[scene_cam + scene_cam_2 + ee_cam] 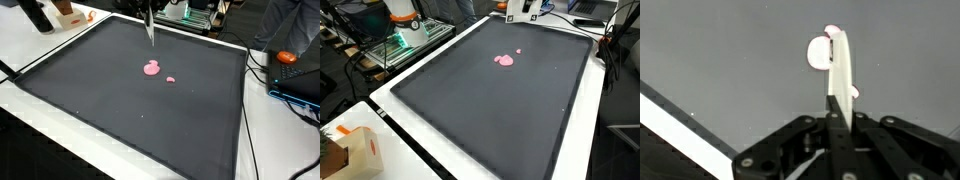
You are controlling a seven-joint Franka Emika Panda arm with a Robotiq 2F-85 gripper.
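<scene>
Claw: claw (840,128) is pinched right down on one end of a thin pale stick (841,70), jaws nearly together with only that strip between them.
Where the stick is: it sticks out of the claw, free end aimed at the mat. In an exterior view it hangs over the far part of the mat (150,32). The tip doesn't touch down.
Handling guess: looks light, flat and skinny, probably a bit bendy and smooth. Held by one end, I'd guess the free end can wobble or twist. A grip nearer the middle would likely be steadier.
Just past the tip: pink blob (152,69), flat on the mat. In the wrist view the stick's tip overlaps it.
Next to that: small pink bit (170,79), just beside the blob, not touching.
Underneath: black mat (120,110) covering most of the white worktop (40,110).
Around the edges: brown box (360,150) at one corner, orange thing (287,57) and cables (262,75) off the mat. All well apart from the claw, so nothing's in the way.
</scene>
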